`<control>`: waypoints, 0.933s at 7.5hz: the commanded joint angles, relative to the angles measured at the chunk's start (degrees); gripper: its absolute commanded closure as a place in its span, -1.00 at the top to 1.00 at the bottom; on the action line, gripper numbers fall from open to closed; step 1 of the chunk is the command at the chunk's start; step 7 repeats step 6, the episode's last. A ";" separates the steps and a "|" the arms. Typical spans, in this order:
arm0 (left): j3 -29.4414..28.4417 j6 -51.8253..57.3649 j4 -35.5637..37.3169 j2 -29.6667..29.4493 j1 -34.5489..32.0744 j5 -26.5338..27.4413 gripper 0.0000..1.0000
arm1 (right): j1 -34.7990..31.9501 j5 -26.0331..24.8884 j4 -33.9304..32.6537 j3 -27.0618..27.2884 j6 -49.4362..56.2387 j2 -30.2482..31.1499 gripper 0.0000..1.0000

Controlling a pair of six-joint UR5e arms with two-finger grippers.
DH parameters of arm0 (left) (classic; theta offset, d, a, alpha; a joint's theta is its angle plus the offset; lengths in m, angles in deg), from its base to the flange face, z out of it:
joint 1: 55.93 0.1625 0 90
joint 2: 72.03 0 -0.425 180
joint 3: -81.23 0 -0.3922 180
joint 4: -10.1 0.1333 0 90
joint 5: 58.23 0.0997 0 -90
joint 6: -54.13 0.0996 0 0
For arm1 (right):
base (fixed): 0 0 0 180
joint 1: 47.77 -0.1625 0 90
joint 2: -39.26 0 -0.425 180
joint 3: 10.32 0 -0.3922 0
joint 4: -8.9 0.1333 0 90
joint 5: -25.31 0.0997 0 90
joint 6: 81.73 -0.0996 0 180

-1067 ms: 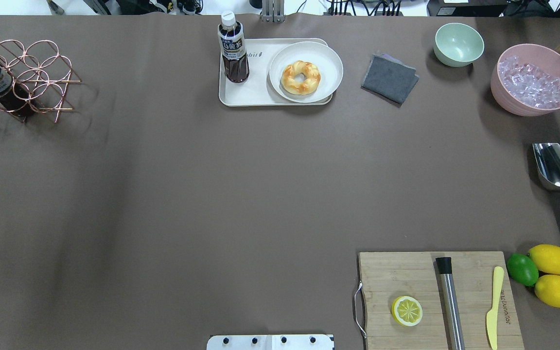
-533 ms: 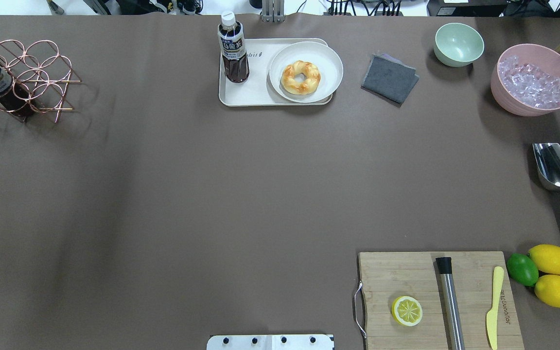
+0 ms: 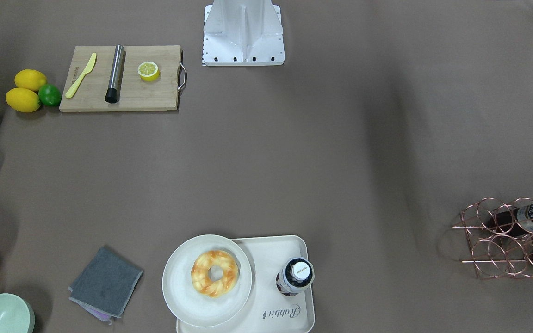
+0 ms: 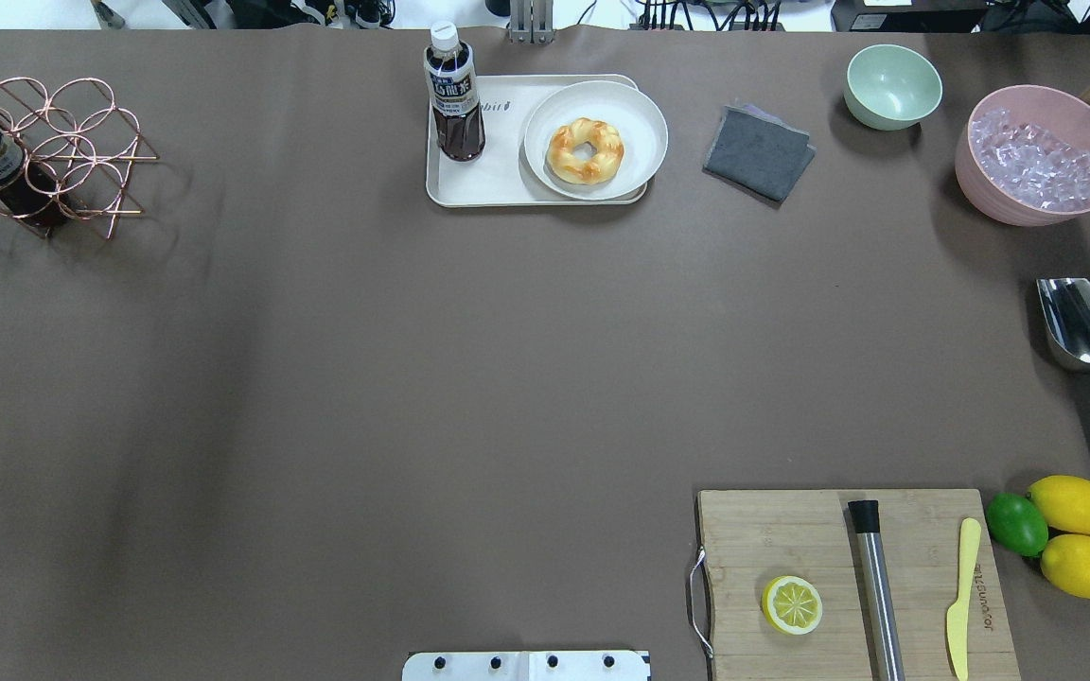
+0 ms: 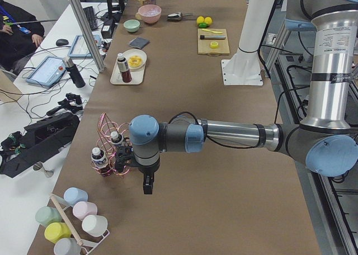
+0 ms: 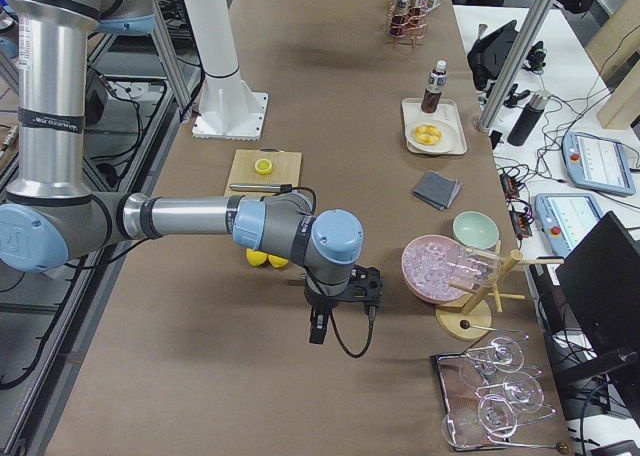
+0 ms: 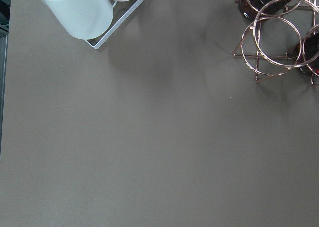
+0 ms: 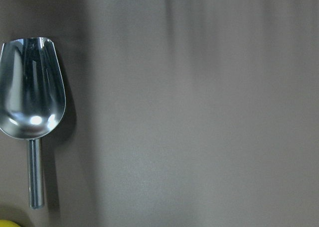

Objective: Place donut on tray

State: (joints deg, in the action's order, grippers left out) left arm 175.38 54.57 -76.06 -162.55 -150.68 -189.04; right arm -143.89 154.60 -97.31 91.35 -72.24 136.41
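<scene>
The donut [image 4: 585, 150], twisted and golden-brown, lies on a round off-white plate [image 4: 641, 115]. The plate rests on the right part of the cream tray [image 4: 498, 182] at the table's far side. The donut [image 3: 214, 273] and tray [image 3: 273, 249] also show in the front-facing view. A dark drink bottle [image 4: 453, 95] stands upright on the tray's left part. My left gripper [image 5: 147, 186] hangs over the table's left end, and my right gripper [image 6: 316, 331] over the right end. Both are far from the tray, and I cannot tell whether they are open or shut.
A grey cloth [image 4: 759, 151], green bowl [image 4: 892, 85] and pink bowl of ice [image 4: 1037, 156] lie right of the tray. A metal scoop [image 4: 1084, 331] is at the right edge. A cutting board [image 4: 744, 530] holds a half lemon [image 4: 792, 604]. A copper bottle rack [image 4: 43, 156] stands far left.
</scene>
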 commanded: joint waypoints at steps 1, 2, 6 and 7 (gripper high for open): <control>-0.11 0.00 -0.05 -0.71 0.00 0.03 0.96 | -0.03 0.00 0.05 -0.25 0.00 -0.02 1.00; -0.11 0.00 0.04 -0.89 0.00 0.03 0.96 | -0.03 0.00 0.05 -0.25 -0.09 0.06 1.00; 0.07 -0.09 0.04 -0.89 0.00 0.03 0.96 | -0.03 0.26 0.05 0.28 -0.26 -0.11 1.00; 0.07 -0.09 0.04 -0.89 0.00 0.03 0.96 | -0.03 0.26 0.05 0.28 -0.26 -0.11 1.00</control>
